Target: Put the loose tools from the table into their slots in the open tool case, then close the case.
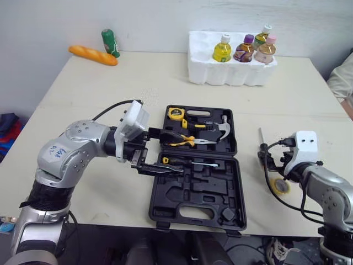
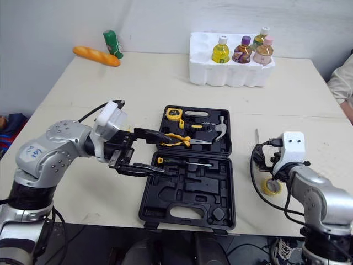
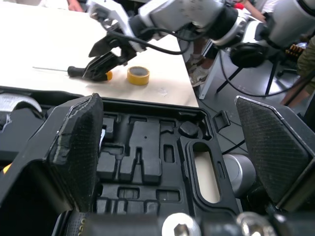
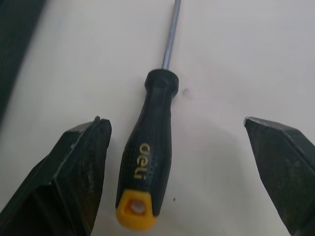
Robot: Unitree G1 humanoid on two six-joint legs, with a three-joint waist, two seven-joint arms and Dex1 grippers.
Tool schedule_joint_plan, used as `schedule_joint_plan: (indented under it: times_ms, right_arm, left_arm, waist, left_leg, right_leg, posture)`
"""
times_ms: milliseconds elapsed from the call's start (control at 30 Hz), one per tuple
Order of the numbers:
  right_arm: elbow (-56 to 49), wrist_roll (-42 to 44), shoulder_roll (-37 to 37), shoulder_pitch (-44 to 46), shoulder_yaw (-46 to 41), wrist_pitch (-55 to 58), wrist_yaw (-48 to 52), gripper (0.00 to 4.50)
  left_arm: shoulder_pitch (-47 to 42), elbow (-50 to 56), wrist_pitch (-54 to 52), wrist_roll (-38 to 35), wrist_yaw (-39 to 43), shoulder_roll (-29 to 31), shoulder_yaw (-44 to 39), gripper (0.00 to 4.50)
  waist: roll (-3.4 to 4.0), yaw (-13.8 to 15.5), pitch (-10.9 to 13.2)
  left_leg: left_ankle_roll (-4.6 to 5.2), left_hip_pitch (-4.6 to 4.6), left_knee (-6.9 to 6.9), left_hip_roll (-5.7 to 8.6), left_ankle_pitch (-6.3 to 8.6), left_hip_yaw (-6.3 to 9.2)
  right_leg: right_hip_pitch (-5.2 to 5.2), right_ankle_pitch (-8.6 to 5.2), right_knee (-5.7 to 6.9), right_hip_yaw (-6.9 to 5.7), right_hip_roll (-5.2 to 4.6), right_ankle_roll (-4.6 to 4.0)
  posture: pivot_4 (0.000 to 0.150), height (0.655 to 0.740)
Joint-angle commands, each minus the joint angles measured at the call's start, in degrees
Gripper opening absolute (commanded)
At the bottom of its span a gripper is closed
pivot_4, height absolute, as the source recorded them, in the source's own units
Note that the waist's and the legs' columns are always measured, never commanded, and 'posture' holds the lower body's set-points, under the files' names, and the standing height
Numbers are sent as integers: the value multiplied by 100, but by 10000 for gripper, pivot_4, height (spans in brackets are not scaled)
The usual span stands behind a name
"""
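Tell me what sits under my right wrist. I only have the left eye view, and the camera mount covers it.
Observer: A screwdriver lies on the table between the open right jaws; neither touches it.
Operator: Give me its heading.
Observer: The yellow handle end is toward the wrist and the shaft points away.
Operator: Check the tape.
Observer: In the left wrist view the tape roll lies flat beside that handle end, with a gap between them.

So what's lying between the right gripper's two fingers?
A black-handled screwdriver, flat on the table, untouched by the open right gripper; right wrist view shows it.
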State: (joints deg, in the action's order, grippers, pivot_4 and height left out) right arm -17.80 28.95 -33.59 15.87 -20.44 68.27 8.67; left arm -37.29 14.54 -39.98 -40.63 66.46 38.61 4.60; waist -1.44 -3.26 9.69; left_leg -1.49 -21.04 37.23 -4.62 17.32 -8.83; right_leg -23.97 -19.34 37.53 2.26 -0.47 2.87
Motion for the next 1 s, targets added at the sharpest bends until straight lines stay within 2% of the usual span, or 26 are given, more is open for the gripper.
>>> schedule_joint_plan:
  times_ms: [33, 167, 200, 300, 433, 467, 533, 700, 867, 1000]
  right_arm:
    - [160, -64, -187, 239, 125, 242, 132, 45000]
    - [433, -216, -396, 408, 465, 268, 306, 45000]
    - [452, -238, -427, 419, 512, 249, 346, 42446]
    - [442, -298, -459, 387, 608, 203, 410, 32791]
    - [342, -354, -439, 284, 507, 163, 397, 12173]
    - [255, -336, -433, 253, 430, 139, 404, 9731]
    - [100, -298, -438, 209, 353, 98, 459, 9894]
    - [-940, 233, -881, 35, 406, -55, 1389, 9894]
    - [-1933, 1395, -1938, 0, 751, -49, 3223, 9894]
    - [-2163, 1419, -2563, 236, 1570, -450, 4113, 9894]
  left_arm:
    - [-161, -66, 206, 107, 120, -64, 21, 44716]
    - [-164, -96, 329, 180, 90, -202, 63, 44716]
    - [-156, -88, 336, 183, 78, -229, 54, 44949]
    - [-111, -111, 409, 226, 65, -295, 47, 45000]
    - [-94, -158, 479, 267, 95, -325, 31, 45000]
    - [-87, -166, 492, 271, 109, -323, 24, 45000]
    - [-66, -170, 508, 274, 134, -308, 11, 45000]
    - [158, -255, 497, 306, 285, 19, -108, 45000]
    - [702, -548, 913, 724, 928, 885, -93, 45000]
    - [945, -813, 1511, 1271, 1299, 1307, 92, 45000]
  waist:
    - [0, 3, 0]
    - [0, 1, 0]
    - [0, -1, 0]
    - [0, 3, 0]
    - [0, 10, 0]
    - [0, 20, 0]
    - [0, 26, 0]
    - [9, -18, 5]
    - [7, -92, 12]
    - [-3, -115, 17]
  left_leg:
    - [0, 0, -1, 1, 0, 0]
    - [0, -12, -4, 1, 0, 0]
    - [0, -14, -3, 1, 0, -1]
    - [-1, -12, -3, -1, 0, -1]
    - [0, -13, 7, 1, -3, -1]
    - [1, -13, 8, 1, -4, -1]
    - [4, -14, 9, 4, -6, -1]
    - [1, -16, -2, 4, -7, -7]
    - [-15, -15, -12, -7, -16, -19]
    - [-9, -17, -12, -3, -15, -17]
  right_leg:
    - [0, 0, 0, 1, 0, 0]
    - [-10, 0, -2, 3, -1, 1]
    - [-12, 0, -2, 3, -1, 1]
    - [-12, -1, 0, 4, 0, 1]
    - [-12, 1, 9, 5, -2, 3]
    - [-11, 2, 9, 5, -3, 5]
    - [-11, 3, 11, 5, -6, 6]
    - [-23, 2, 13, 13, -2, 6]
    - [-46, -1, 31, 28, 13, 0]
    - [-44, -1, 27, 26, 4, -1]
  posture:
    - [1500, 7339]
    - [1500, 7339]
    - [1500, 7339]
    - [1500, 7339]
    - [1500, 7339]
    - [1500, 7339]
    - [1500, 7339]
    - [1500, 7339]
    - [1500, 7339]
    - [1500, 7339]
